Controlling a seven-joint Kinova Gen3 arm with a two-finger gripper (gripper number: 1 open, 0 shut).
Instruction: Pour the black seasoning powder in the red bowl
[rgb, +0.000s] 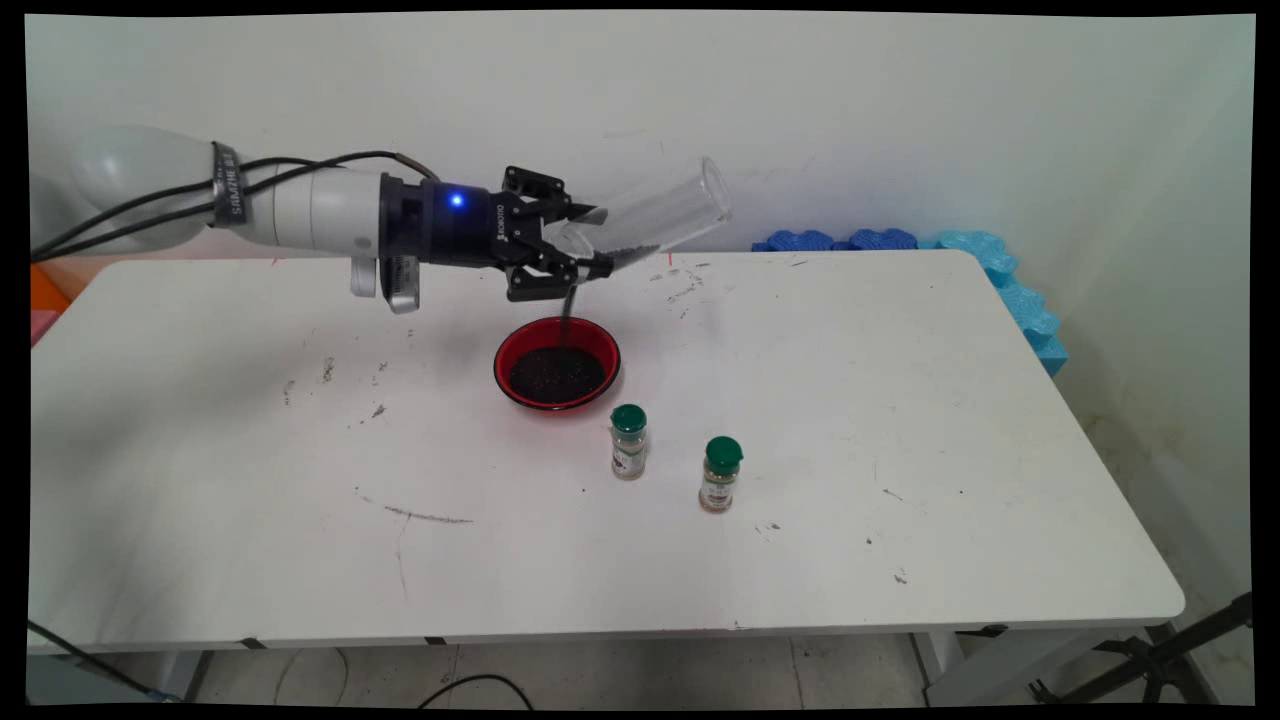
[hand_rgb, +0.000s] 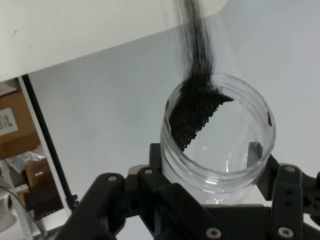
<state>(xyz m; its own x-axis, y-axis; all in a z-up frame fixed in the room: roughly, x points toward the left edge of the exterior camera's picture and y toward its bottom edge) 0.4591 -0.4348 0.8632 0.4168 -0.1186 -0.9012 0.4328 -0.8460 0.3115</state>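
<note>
Gripping a tilted clear jar (rgb: 655, 215), the hand (rgb: 585, 245) streams black grains (hand_rgb: 197, 107) into a red bowl (rgb: 557, 364).

jar (rgb: 655, 215): clear glossy plastic | bowl (rgb: 557, 363): glossy red | table (rgb: 900, 400): matt white, scuffed

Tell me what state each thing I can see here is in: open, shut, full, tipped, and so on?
Black two-finger pincer: shut on the clear plastic jar.
Clear plastic jar: open, tipped mouth-down, pouring out black grains, few left inside.
Stream of black grains: falling into the bowl.
Red round bowl: upright on the table, holding a layer of black grains.
Two small green-capped spice jars: upright, capped, standing apart.
</note>
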